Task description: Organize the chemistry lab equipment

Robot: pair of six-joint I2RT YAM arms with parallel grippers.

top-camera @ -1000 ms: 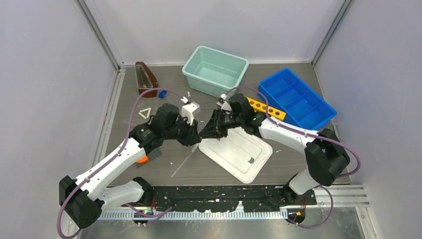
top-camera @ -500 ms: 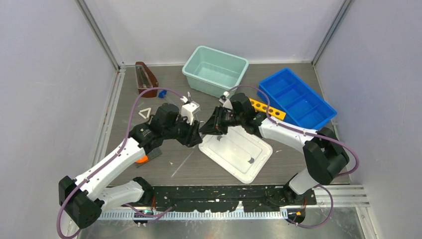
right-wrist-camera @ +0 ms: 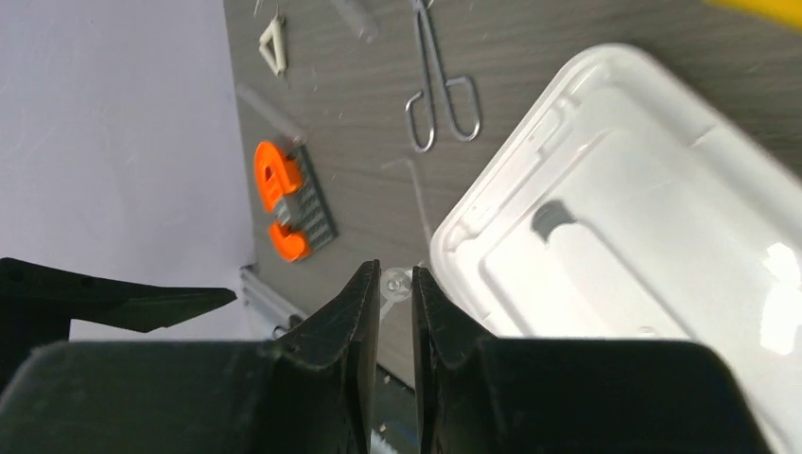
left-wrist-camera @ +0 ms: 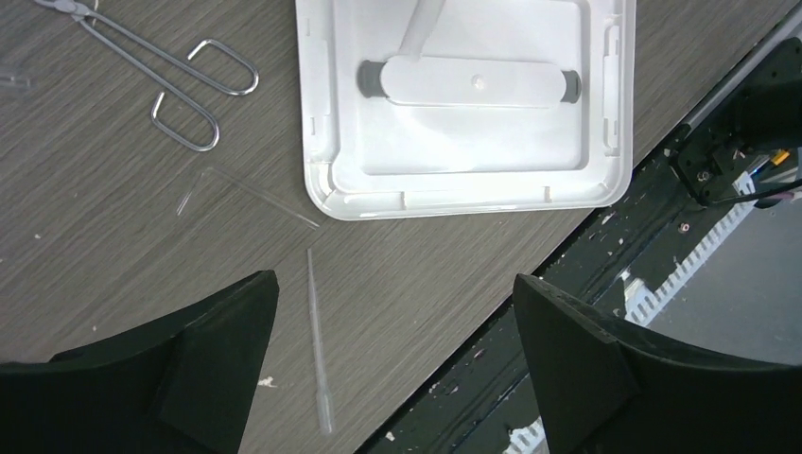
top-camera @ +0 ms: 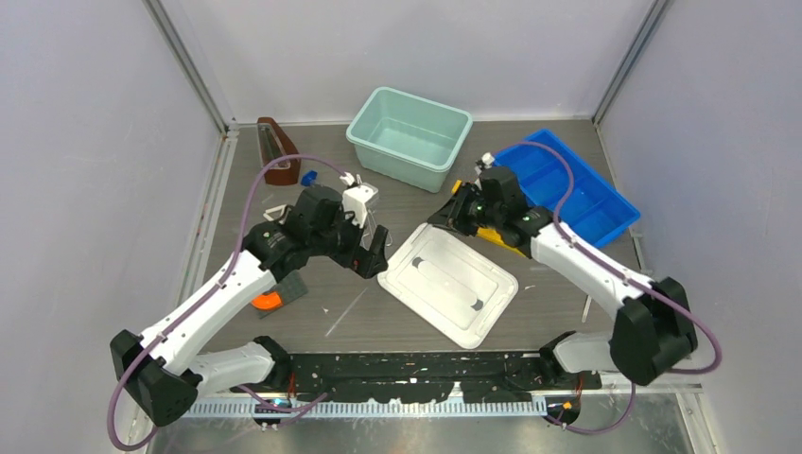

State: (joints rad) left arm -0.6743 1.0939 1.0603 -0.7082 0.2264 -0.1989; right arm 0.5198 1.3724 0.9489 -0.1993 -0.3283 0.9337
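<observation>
My left gripper [top-camera: 374, 248] [left-wrist-camera: 393, 277] hangs open and empty over the table, beside the white lid's left corner. Below it lie a thin clear rod with a thicker end [left-wrist-camera: 317, 340] and another clear rod [left-wrist-camera: 255, 194]. The silver wire tongs [left-wrist-camera: 180, 80] [right-wrist-camera: 440, 80] lie left of the lid. My right gripper [top-camera: 443, 218] [right-wrist-camera: 395, 270] is shut on a thin clear rod [right-wrist-camera: 395, 282], seen end-on between its jaws, above the lid's far corner. A small white triangle [right-wrist-camera: 273, 44] and a blue knob [top-camera: 308, 177] lie at the far left.
A white lid [top-camera: 449, 284] lies flat mid-table. A teal bin [top-camera: 409, 132] stands at the back and a blue divided tray [top-camera: 577, 189] at the right, with a yellow rack [top-camera: 496, 235] under my right arm. A brown holder [top-camera: 276, 151] and an orange-grey piece [top-camera: 279, 293] sit left.
My left gripper has opened wide and drawn slightly back. My right gripper, still shut on the clear rod, has moved right and away from the left one, toward the blue tray.
</observation>
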